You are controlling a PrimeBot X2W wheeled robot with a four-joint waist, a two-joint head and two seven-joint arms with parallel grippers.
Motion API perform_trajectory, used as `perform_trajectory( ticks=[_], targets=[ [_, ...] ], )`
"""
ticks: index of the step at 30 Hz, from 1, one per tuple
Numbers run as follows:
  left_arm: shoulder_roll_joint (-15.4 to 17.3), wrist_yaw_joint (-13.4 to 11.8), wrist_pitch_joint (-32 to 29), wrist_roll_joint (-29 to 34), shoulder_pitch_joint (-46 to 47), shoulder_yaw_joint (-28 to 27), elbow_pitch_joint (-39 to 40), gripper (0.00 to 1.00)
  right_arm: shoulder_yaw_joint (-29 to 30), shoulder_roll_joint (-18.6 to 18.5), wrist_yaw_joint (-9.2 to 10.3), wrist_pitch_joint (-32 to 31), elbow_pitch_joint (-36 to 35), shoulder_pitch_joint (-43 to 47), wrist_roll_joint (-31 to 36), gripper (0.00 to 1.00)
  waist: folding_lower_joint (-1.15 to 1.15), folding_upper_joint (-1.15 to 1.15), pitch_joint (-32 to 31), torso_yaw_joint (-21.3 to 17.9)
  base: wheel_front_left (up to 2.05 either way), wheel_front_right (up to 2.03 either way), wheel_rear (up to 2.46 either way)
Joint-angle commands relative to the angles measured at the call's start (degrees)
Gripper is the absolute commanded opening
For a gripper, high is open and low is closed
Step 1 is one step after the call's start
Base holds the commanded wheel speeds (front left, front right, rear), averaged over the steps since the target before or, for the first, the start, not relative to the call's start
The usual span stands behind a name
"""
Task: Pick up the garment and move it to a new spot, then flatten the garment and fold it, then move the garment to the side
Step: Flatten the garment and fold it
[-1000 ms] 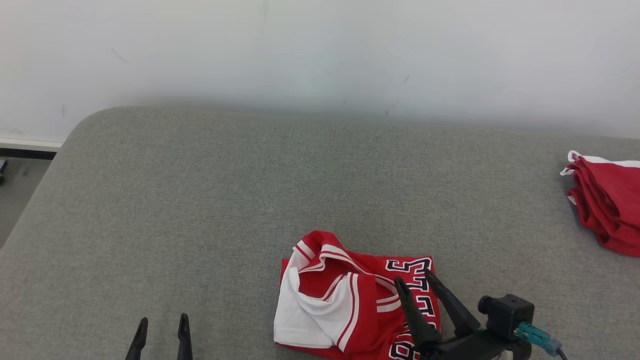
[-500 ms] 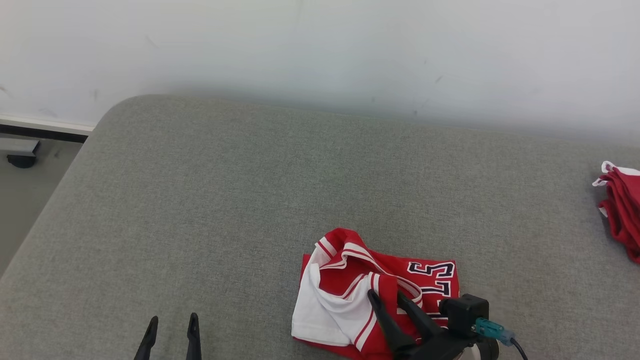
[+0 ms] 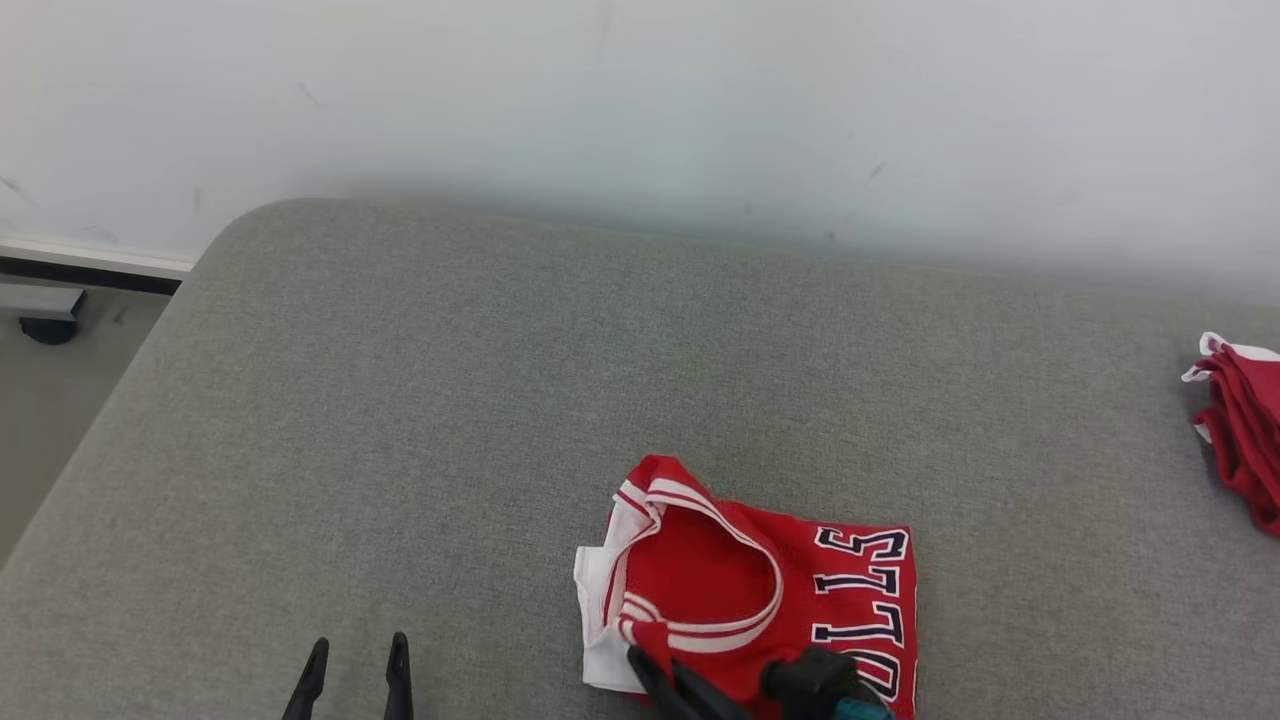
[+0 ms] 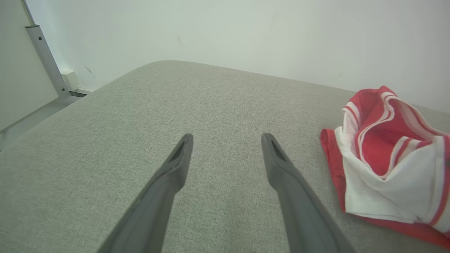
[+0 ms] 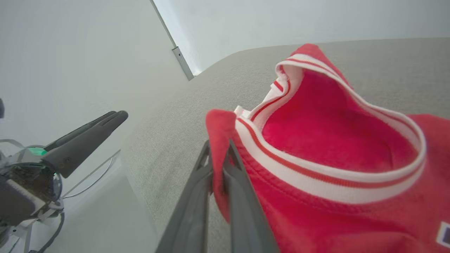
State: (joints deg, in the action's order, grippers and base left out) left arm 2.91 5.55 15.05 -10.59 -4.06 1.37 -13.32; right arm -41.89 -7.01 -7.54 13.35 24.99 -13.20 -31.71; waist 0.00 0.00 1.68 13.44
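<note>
Ok, right gripper (image 5: pixel 218 147) clamped tight on a red edge of the garment (image 5: pixel 337 140), bulk just right of the jaws. Left gripper (image 4: pixel 226 140) spread wide, empty, garment off its right.

Left gripper (image 4: pixel 227 137) — two long dark-grey tapered fingers (image 4: pixel 281 168); black wrist camera (image 3: pixel 812 680), perhaps teal plug (image 3: pixel 862 710).

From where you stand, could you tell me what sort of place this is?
Likely an indoor garment-folding test station: a grey fabric-covered surface against a plain white wall, one red jersey on it, and more red garments piled at its right edge.
</note>
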Motion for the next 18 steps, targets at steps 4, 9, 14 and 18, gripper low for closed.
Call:
perform_trajectory(
  ticks=[4,9,14,18],
  targets=[
    [0.0,0.2,0.2,-0.1,0.1,0.5,-0.5,1.00,-5.6,1.3,0.14,0.8,2.6,-1.2,-1.5,0.00,0.00,0.00,-0.4,0.3,0.00,0.00,0.00],
    [0.0,0.4,0.2,0.2,-0.1,0.1,-0.7,1.00,-6.8,2.2,0.14,1.5,3.7,-2.8,-3.0,1.00,0.00,0.00,-0.8,0.3,0.00,0.00,0.00],
    [0.0,0.3,0.2,0.1,-0.7,-0.4,-0.4,1.00,-4.9,0.4,0.14,1.8,0.4,-3.9,-3.4,1.00,0.00,0.00,-1.0,-0.3,0.00,0.00,0.00],
    [0.0,0.1,0.2,0.1,-1.0,-0.8,0.0,1.00,2.2,-1.6,0.14,1.8,-4.7,-1.8,-1.2,1.00,0.00,0.00,-1.2,-1.0,0.00,0.00,0.00]
  ],
)
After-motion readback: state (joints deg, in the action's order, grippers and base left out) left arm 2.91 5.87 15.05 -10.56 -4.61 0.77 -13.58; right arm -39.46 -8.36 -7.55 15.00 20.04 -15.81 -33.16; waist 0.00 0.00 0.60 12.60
